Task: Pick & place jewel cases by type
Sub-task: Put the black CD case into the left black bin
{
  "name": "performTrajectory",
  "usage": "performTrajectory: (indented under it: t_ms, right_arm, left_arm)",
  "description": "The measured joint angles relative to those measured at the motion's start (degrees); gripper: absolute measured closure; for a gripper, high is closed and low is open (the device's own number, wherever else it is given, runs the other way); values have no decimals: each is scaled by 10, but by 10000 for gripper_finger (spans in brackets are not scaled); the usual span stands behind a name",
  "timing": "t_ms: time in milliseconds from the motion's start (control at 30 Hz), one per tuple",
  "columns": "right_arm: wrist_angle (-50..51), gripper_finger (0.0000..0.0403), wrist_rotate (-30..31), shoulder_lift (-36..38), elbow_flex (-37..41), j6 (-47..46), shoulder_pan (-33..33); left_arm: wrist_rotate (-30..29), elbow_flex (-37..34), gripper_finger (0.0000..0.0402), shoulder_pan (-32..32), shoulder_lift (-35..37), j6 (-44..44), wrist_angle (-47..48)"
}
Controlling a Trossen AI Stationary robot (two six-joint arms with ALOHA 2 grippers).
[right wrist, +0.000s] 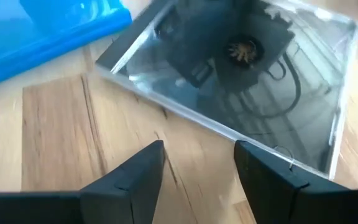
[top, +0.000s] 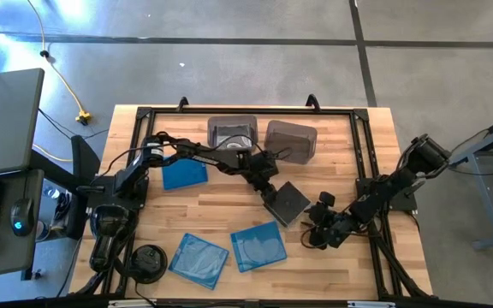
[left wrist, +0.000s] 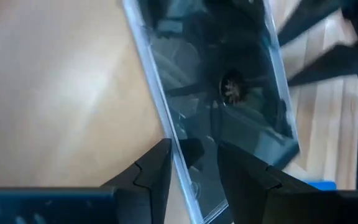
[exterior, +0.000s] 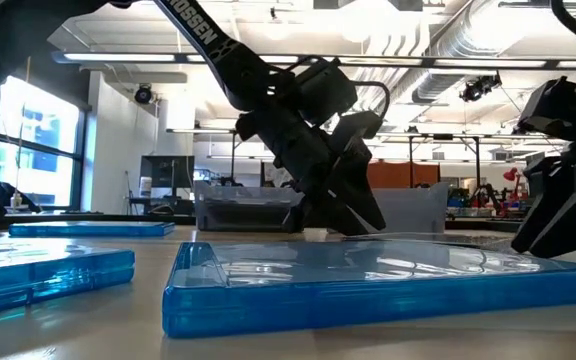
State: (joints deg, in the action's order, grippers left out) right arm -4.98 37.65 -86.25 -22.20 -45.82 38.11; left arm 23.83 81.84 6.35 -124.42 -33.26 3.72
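My left gripper [top: 268, 188] reaches to the table's middle and is part open at a dark grey-black jewel case [top: 288, 204]. The case has a clear rim and also shows in the right wrist view [right wrist: 241, 74]. My right gripper [top: 313, 229] is open just to the near right of that case, fingers pointing at it [right wrist: 197, 168] and touching nothing. Three translucent blue cases lie flat on the wood: one at the left [top: 184, 174] and two near the front [top: 199, 259], [top: 258, 245]. I cannot make out a second dark case or the clear one. My left gripper [left wrist: 194, 174] is at the dark case's clear-rimmed edge [left wrist: 182, 146] on the far-left side. One finger [left wrist: 241, 177] lies over the dark face and the other [left wrist: 157, 168] is outside the rim. The fingers slant down from the far left. The case lies tilted, with a shadow under its near edge [right wrist: 166, 112].
Two smoky grey bins stand side by side at the far edge [top: 232, 133], [top: 291, 139]. A round black disc-shaped object [top: 148, 259] sits at the near left corner. A black frame rails the table's edges [top: 366, 154]. Bare wood shows between the left blue case and the front pair.
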Motion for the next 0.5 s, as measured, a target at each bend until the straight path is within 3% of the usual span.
performTrajectory:
  t_ms: [100,300,500]
  right_arm:
    - [-9,206,18,0,-1,11,-4]
    - [-39,206,-2,1,-1,59,-27]
    - [-34,206,4,1,-1,63,-49]
  left_arm:
    - [-3,1,275,3,1,2,-1]
    - [0,6,275,3,2,6,4]
    - [-5,53,275,3,2,56,106]
